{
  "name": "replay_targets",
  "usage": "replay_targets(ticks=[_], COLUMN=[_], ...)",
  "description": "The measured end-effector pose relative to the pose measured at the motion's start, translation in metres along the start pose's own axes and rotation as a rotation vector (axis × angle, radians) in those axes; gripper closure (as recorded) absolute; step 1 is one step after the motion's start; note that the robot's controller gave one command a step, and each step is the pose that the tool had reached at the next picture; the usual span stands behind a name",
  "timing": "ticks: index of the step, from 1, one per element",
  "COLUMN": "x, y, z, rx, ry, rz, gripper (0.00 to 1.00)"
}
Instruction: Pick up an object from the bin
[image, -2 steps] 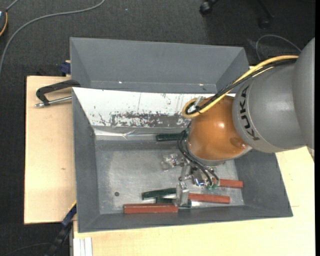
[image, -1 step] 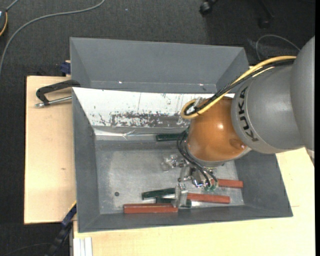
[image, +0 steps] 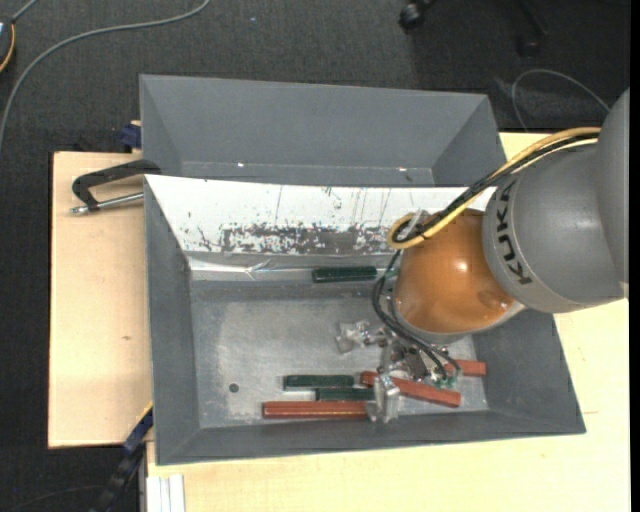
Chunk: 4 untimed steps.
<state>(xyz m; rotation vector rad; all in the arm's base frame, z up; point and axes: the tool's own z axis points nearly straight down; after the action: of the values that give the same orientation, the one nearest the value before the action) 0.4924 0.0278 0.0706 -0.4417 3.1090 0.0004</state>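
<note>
- Down on the floor of the grey metal bin (image: 168, 340), near its front wall and right of centre, a flat red bar (image: 430, 394) lies slightly tilted.
- The bar's left end is just beside the gripper (image: 384, 402), which sits low over that spot beneath the arm's orange cover (image: 450, 285).
- Whether the claw is released or clenched cannot be told.
- Left of the gripper, a longer red-brown bar (image: 312, 408) lies along the front wall.
- A dark green bar (image: 320, 381) lies just behind it.
- Another dark green bar (image: 345, 273) rests against the back wall.
</note>
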Motion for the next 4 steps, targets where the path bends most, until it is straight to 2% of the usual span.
replay_targets(ticks=[1, 2, 3, 4], x=[-0.020, -0.019, -0.020, -0.023], y=[0.047, 0.044, 0.045, 0.046], z=[0.000, -0.002, -0.011, -0.093], rx=[-0.002, -0.002, 0.000, 0.001], ry=[-0.004, 0.001, -0.005, -0.011], rz=[-0.023, -0.019, -0.019, -0.019], gripper=[0.00, 1.00, 1.00, 1.00])
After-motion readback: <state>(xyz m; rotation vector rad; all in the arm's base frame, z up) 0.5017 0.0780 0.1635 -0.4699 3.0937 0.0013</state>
